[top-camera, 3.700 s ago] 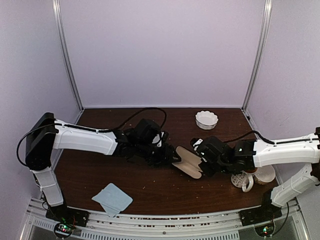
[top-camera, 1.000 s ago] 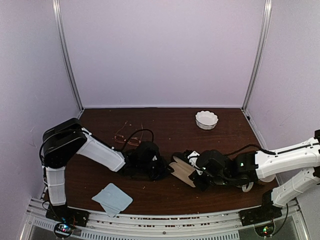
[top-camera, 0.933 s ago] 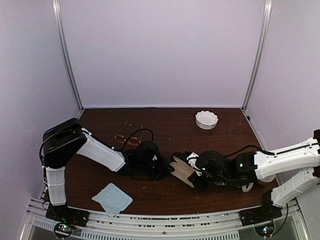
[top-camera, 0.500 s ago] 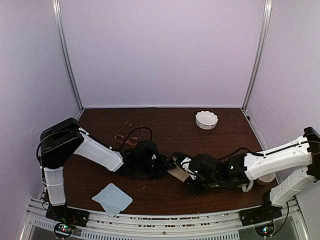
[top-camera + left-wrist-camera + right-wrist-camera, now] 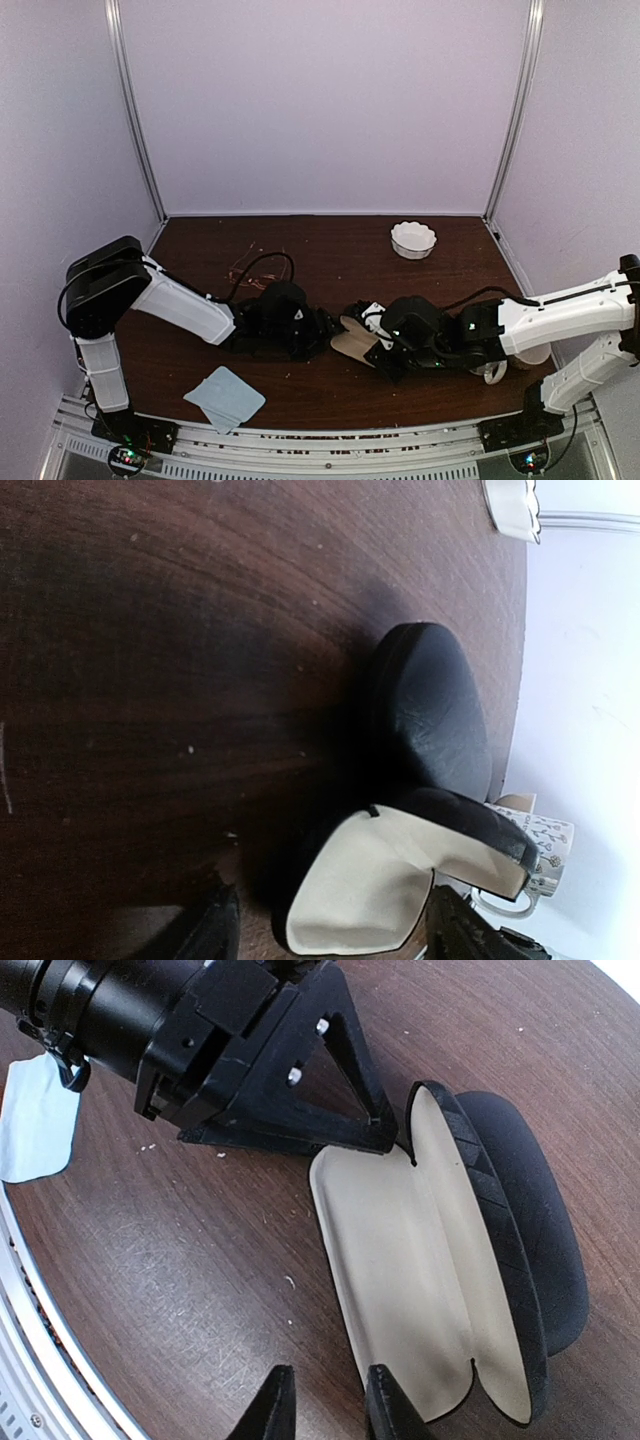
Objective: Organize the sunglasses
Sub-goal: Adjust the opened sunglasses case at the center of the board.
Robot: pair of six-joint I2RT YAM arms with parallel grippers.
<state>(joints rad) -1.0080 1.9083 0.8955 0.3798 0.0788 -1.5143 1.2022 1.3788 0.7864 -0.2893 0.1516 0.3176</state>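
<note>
The left gripper (image 5: 330, 935), pinched shut a second ago, is now spread wide, so the open case (image 5: 400, 1260) is released at mid-frame, while the right gripper (image 5: 328, 1405) is kept narrowly parted on nothing and the copper-framed glasses (image 5: 241, 271) are left unpacked, left of centre.

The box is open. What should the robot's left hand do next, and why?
Probably pull the left gripper back from the case and toward the copper-framed glasses beyond its forearm. The case lies open with an empty cream lining, and that gripper's jaws stand open, holding nothing.
</note>
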